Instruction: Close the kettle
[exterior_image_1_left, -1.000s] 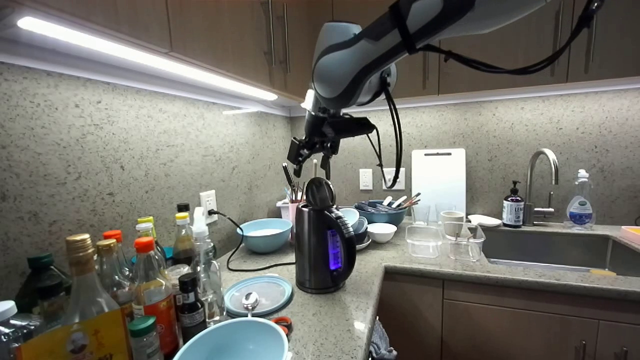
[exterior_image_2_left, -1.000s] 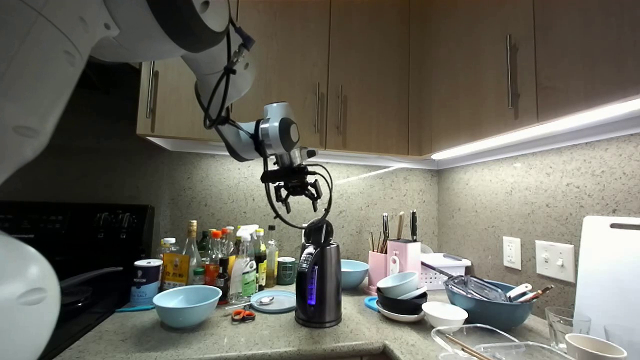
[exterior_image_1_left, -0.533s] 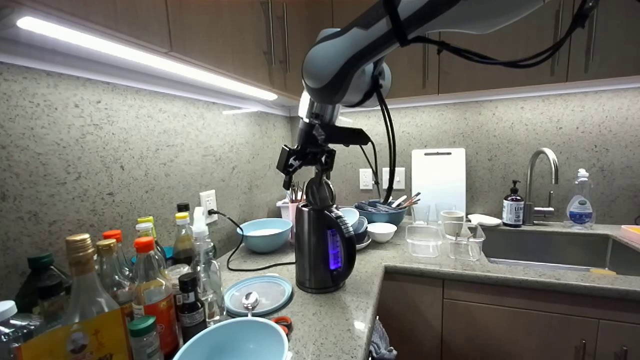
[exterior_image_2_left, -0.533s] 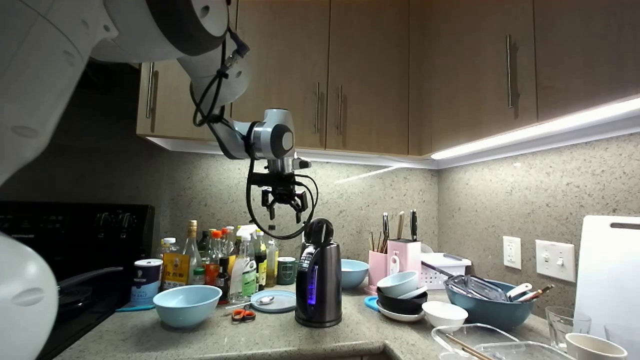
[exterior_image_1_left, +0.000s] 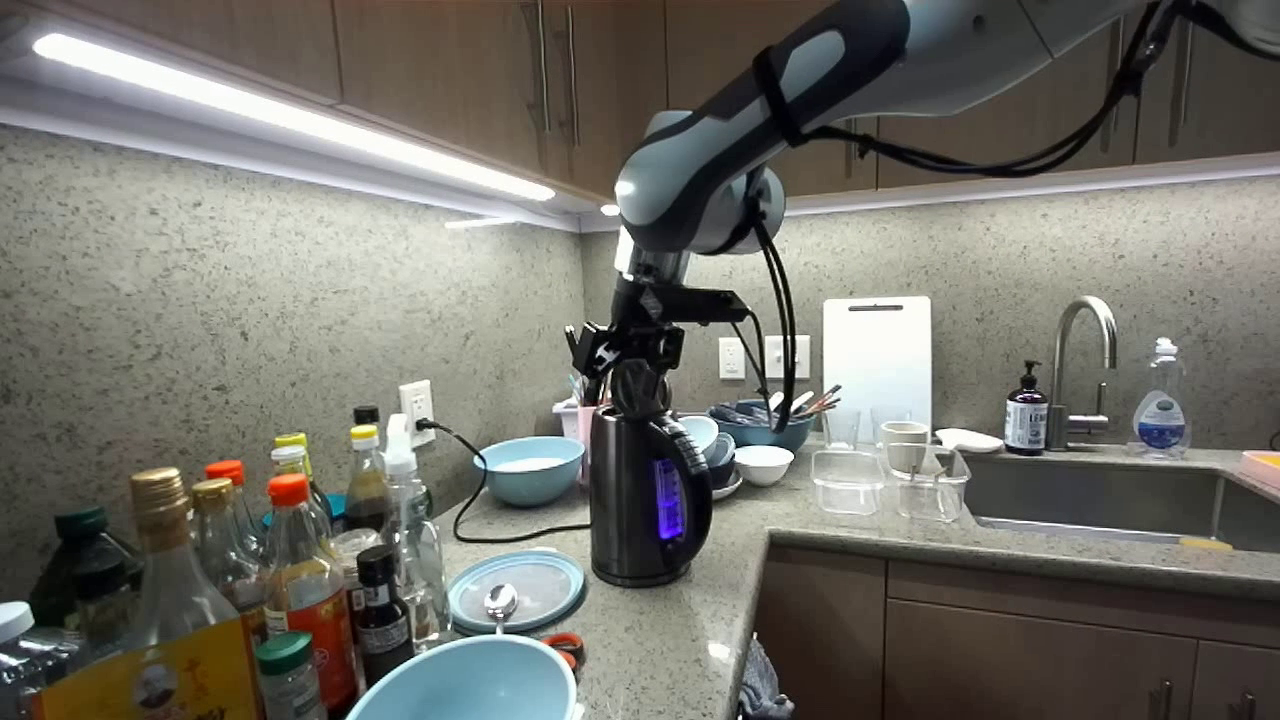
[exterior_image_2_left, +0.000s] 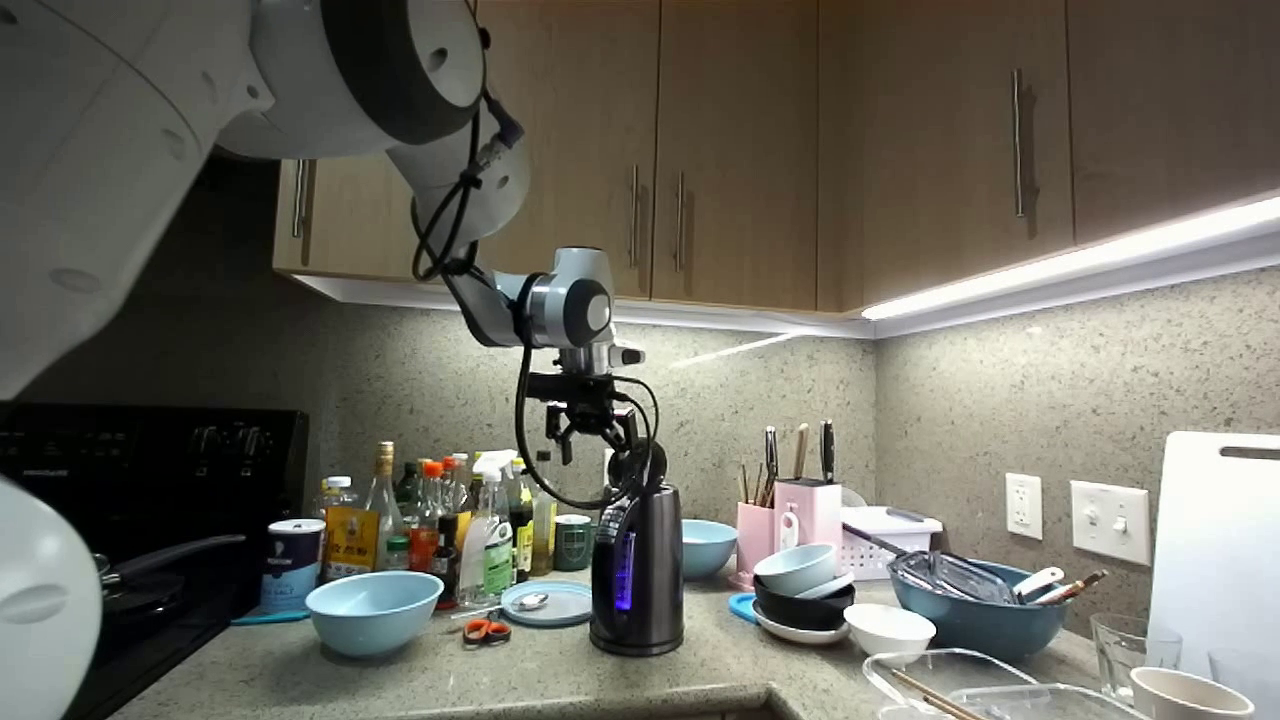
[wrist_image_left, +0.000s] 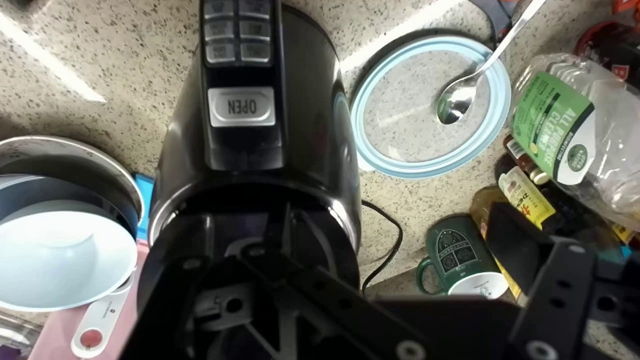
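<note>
The dark glossy kettle stands upright on the counter, in both exterior views (exterior_image_1_left: 625, 500) (exterior_image_2_left: 655, 575) and the wrist view (wrist_image_left: 317, 100). Its purple-lit window shows in both exterior views. Its hinged lid (exterior_image_2_left: 630, 466) stands raised. My gripper (exterior_image_2_left: 595, 452) is open, pointing down at lid height. One finger overlaps the lid in both exterior views; I cannot tell if it touches. The other finger is out to the side over the counter. In the wrist view one finger covers part of the kettle's dark top, and nothing is held between the fingers.
A blue-rimmed round lid with a spoon (wrist_image_left: 435, 105) lies beside the kettle. Several bottles (exterior_image_2_left: 440, 520), a green mug (exterior_image_2_left: 572, 542) and a blue bowl (exterior_image_2_left: 375, 612) stand nearby. Stacked bowls (exterior_image_2_left: 800, 590) and a pink knife block (exterior_image_2_left: 808, 520) are on the kettle's other side.
My gripper has come down from above the kettle to the height of the raised lid, first shifting away sideways, then back toward it. The kettle and its lid look unchanged.
</note>
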